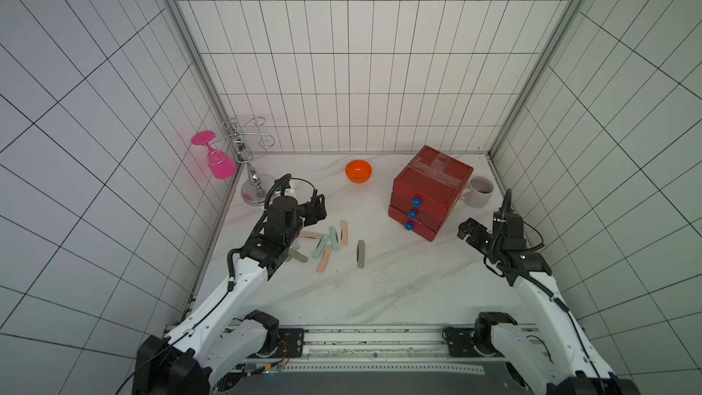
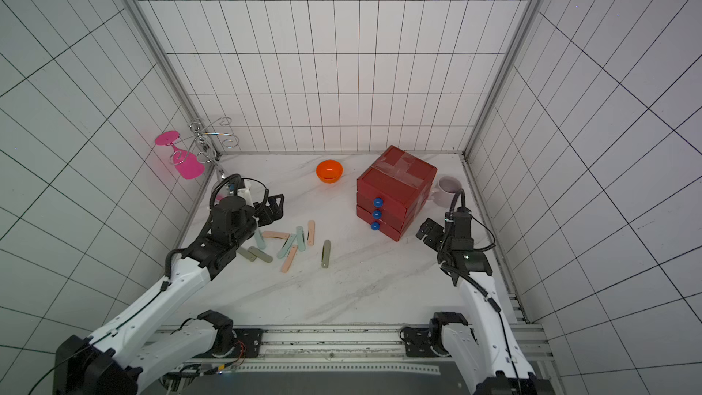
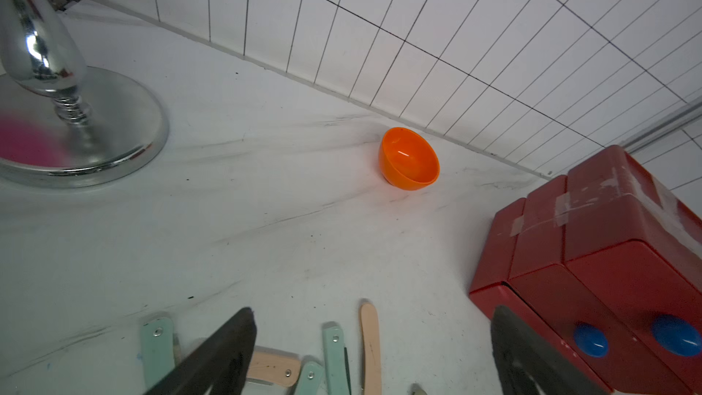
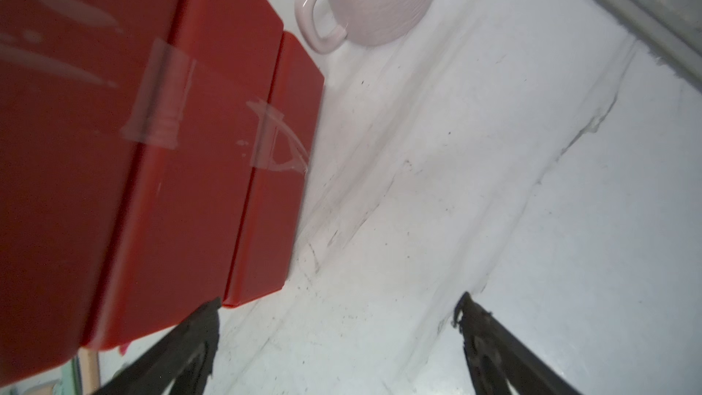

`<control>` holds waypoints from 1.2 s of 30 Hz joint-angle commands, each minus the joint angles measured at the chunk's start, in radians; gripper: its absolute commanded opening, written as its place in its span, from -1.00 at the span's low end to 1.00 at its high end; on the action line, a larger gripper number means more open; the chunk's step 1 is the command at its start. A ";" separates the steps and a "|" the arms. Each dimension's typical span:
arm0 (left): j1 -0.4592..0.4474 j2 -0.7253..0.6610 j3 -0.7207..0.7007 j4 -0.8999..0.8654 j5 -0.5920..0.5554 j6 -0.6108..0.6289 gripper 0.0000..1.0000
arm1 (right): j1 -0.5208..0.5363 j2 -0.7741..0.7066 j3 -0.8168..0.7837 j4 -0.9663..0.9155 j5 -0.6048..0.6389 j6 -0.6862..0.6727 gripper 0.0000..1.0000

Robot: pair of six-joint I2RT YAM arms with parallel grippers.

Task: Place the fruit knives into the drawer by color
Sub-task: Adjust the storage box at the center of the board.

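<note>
In a top view, the fruit knives [image 1: 324, 259] are seen flat on the table [image 1: 380, 290], at 8 o'clock from the red drawer [image 1: 425, 184], beside the left gripper [image 1: 317, 210]. In the wrist views, both it and the right gripper [image 4: 338, 302] are shown spread wide, empty. Each knife is judged light, stiff and slippery; it should be pinched across its width at mid-length.

checked every feed from my end and I can't read a single word, number or logo anywhere, the red drawer [image 1: 421, 188] and its clear tape [image 1: 437, 163], the fruit knives [image 1: 321, 246], the orange bowl [image 1: 358, 171] and the pale mug [image 1: 475, 199] all look plain to me
</note>
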 commanded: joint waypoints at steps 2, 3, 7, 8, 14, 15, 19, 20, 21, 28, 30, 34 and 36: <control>-0.066 -0.043 0.022 -0.046 -0.022 -0.097 0.94 | -0.006 -0.009 0.267 -0.178 -0.082 -0.041 0.97; -0.081 -0.042 0.022 -0.045 -0.016 -0.115 0.94 | -0.006 -0.018 0.294 -0.194 -0.077 -0.050 0.97; -0.170 -0.004 0.029 -0.037 -0.028 -0.184 0.94 | -0.006 -0.003 0.445 -0.322 -0.086 -0.105 0.92; -0.199 0.014 0.032 -0.028 -0.034 -0.194 0.94 | -0.006 0.012 0.479 -0.351 -0.100 -0.116 0.76; -0.326 0.130 0.076 0.039 -0.004 -0.259 0.94 | -0.004 0.106 0.603 -0.412 -0.227 -0.131 -1.00; -0.344 0.149 0.086 0.049 0.001 -0.272 0.94 | -0.003 0.128 0.624 -0.420 -0.238 -0.129 -1.00; -0.373 0.220 0.111 0.108 0.054 -0.327 0.94 | 0.012 0.211 0.692 -0.432 -0.284 -0.138 -1.00; -0.374 0.236 0.115 0.125 0.070 -0.337 0.94 | 0.020 0.229 0.709 -0.437 -0.290 -0.142 -1.00; -0.375 0.255 0.124 0.140 0.085 -0.348 0.94 | 0.028 0.250 0.726 -0.443 -0.290 -0.148 -1.00; -0.375 0.424 0.251 0.188 0.160 -0.363 0.79 | 0.071 0.363 0.827 -0.452 -0.286 -0.167 -1.00; -0.375 0.475 0.295 0.194 0.178 -0.362 0.63 | 0.082 0.397 0.848 -0.449 -0.287 -0.172 -1.00; -0.375 0.585 0.391 0.202 0.216 -0.354 0.18 | 0.107 0.464 0.881 -0.445 -0.287 -0.185 -1.00; -0.375 0.630 0.432 0.206 0.235 -0.354 -0.21 | 0.121 0.487 0.883 -0.439 -0.283 -0.189 -1.00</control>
